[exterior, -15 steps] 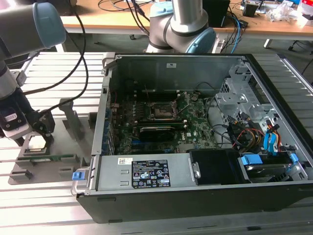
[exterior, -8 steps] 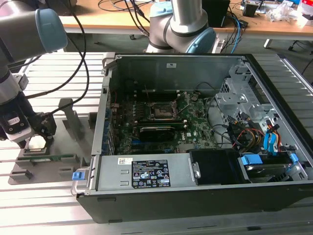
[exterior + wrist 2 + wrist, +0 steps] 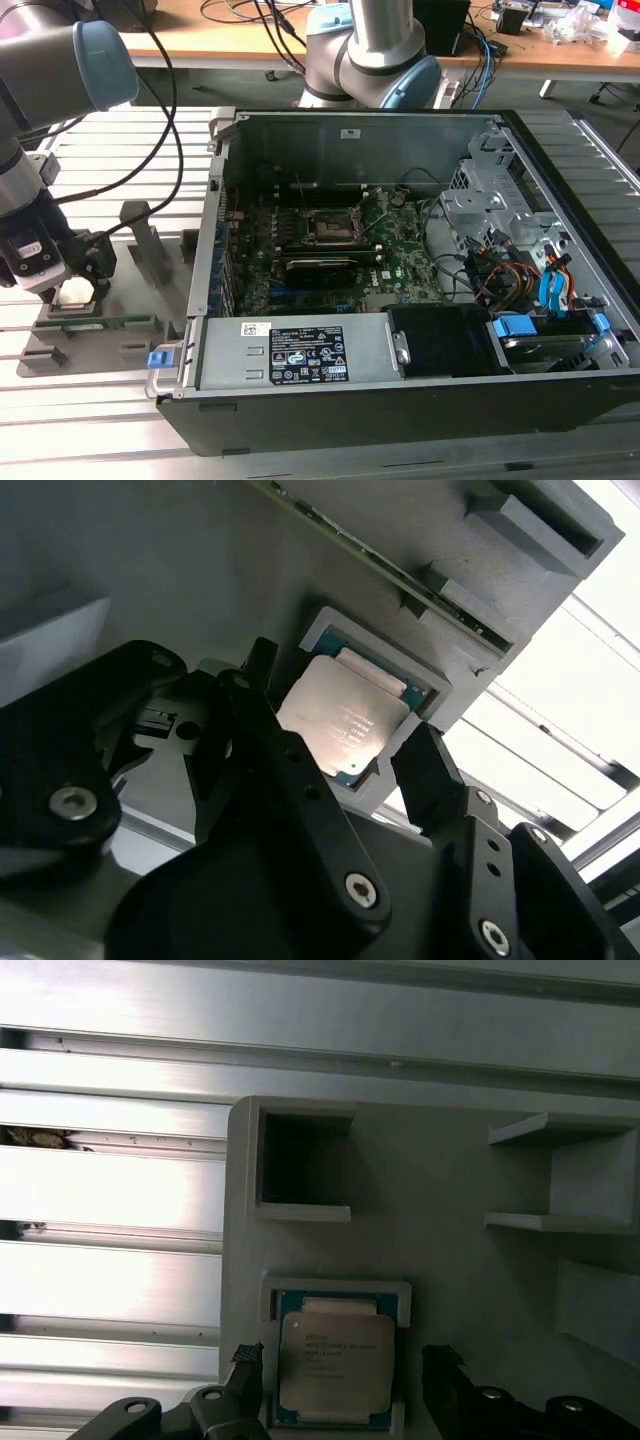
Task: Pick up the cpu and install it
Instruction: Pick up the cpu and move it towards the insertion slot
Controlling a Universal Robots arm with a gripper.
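The cpu (image 3: 345, 720) is a small square chip with a silvery top. It lies flat in a raised recess of the grey holder plate (image 3: 460, 1290), at the exterior view's left. My gripper (image 3: 343, 705) hangs just above it and is open. One black finger (image 3: 285, 765) stands on each side of the chip, and neither presses on it. In the first wrist view the cpu (image 3: 335, 1365) sits between the two fingertips. In the exterior view the gripper (image 3: 75, 288) hovers low over the cpu (image 3: 72, 293). The dark socket frame (image 3: 330, 228) sits on the motherboard inside the case.
The open computer case (image 3: 420, 400) takes up the middle and right of the exterior view, with cables and drive bays at its right side. A long green memory stick (image 3: 105, 322) lies on the holder plate (image 3: 140, 255) near the gripper. Slatted aluminium table (image 3: 110, 1190) surrounds the plate.
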